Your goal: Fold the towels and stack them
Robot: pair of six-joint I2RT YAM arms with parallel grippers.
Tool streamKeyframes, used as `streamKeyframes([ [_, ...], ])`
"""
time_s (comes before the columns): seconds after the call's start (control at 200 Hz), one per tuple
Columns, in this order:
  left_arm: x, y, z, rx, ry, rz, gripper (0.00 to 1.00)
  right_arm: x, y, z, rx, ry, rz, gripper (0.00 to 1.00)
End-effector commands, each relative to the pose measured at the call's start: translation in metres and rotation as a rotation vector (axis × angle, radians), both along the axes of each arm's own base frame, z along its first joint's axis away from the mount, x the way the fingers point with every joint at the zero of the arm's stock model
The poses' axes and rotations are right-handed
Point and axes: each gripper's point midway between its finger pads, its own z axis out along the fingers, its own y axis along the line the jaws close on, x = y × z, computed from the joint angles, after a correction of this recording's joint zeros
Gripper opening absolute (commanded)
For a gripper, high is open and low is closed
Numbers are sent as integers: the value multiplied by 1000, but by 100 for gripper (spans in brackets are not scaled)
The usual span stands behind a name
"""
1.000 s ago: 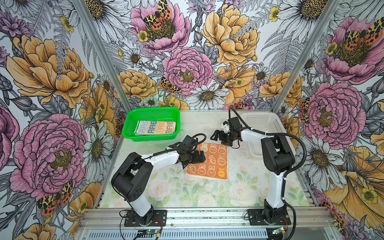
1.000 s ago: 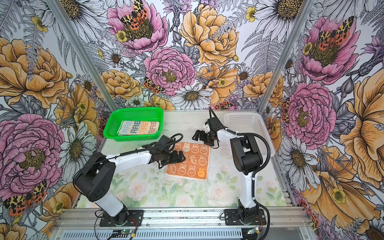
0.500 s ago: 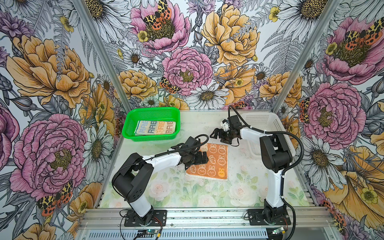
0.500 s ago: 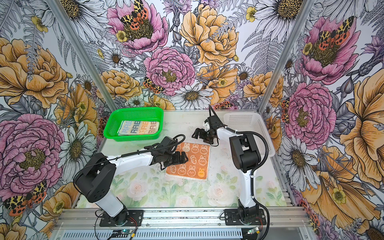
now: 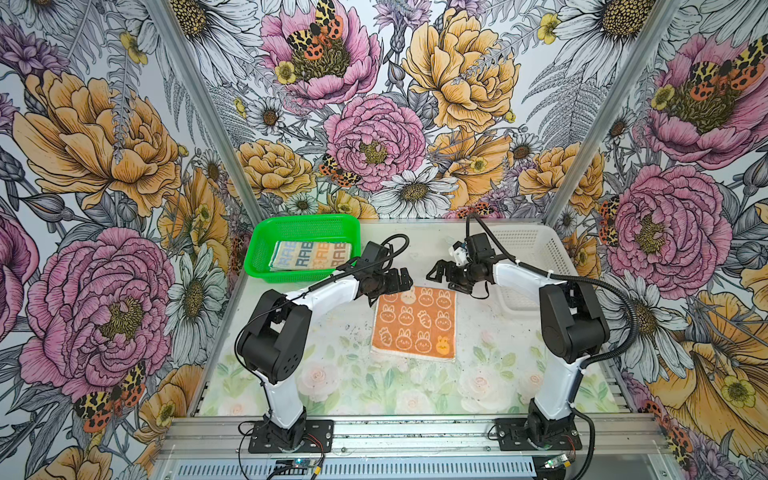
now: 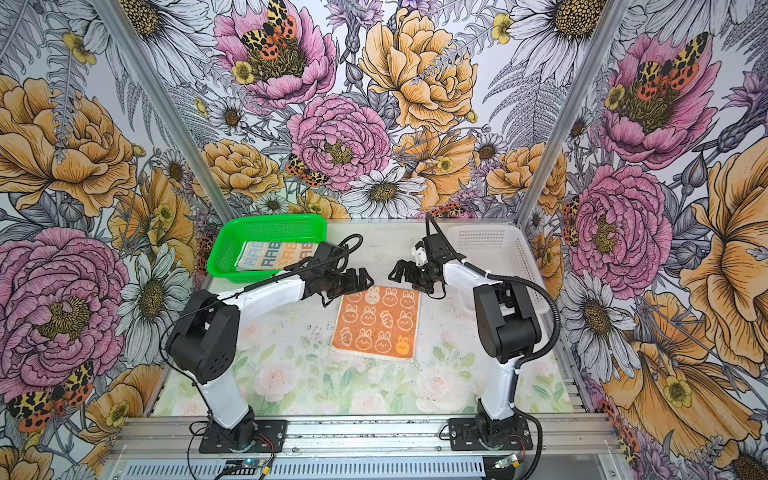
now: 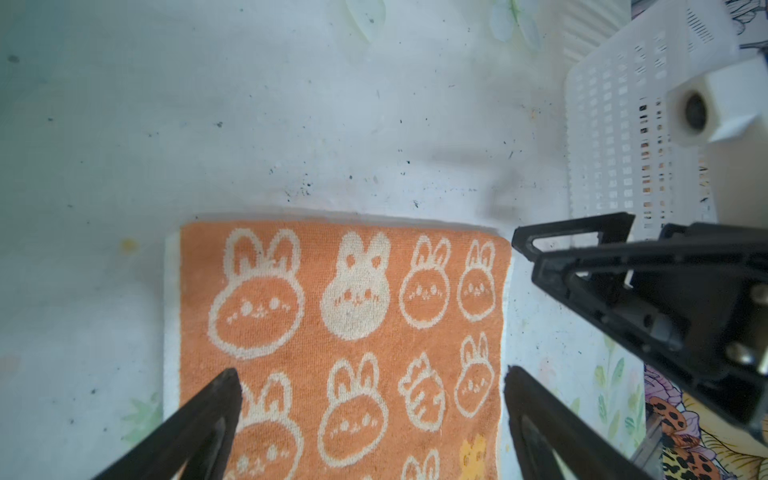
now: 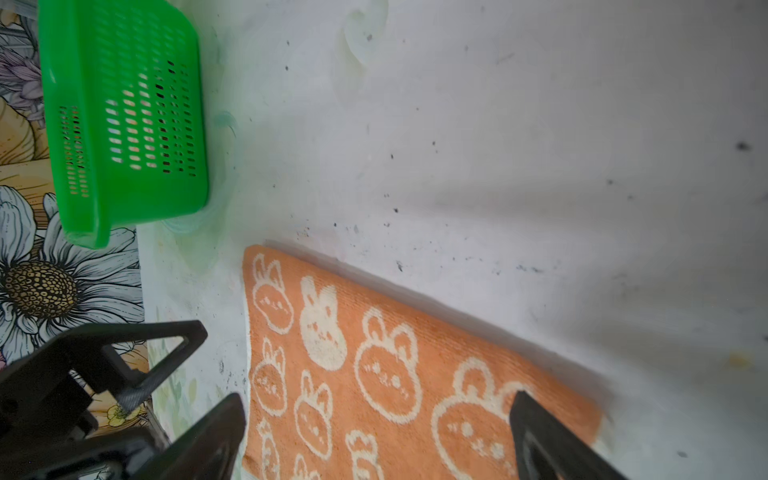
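Hovering, both jaws spread wide, nothing gripped. The orange towel (image 5: 415, 322) lies flat on the worktop (image 5: 332, 374), its far edge just below and between the left end effector (image 5: 405, 279) and the right end effector (image 5: 440, 279), the rest running back toward the arm bases. Neither clearly touches the cloth. The cream towel (image 5: 311, 255) sits in the green basket (image 5: 257, 257), out beyond the left end effector. The white basket (image 5: 536, 249) is just behind the right end effector.
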Motion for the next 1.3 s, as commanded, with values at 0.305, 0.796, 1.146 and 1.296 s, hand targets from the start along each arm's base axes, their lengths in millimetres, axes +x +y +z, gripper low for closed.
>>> streamKeyframes([
  [0.305, 37, -16, -44, 37, 32, -59, 99, -17, -19, -47, -98, 83, -4, 99],
  [0.796, 45, 7, 0, 94, -60, -71, 99, 8, -39, 2, -220, -57, 27, 99],
  [1.146, 62, 29, -21, 225, -40, -116, 98, 2, -64, -34, -385, 1, 44, 84],
  [1.296, 62, 36, -42, 247, 12, -129, 90, 2, -60, -41, -371, 18, 57, 73],
])
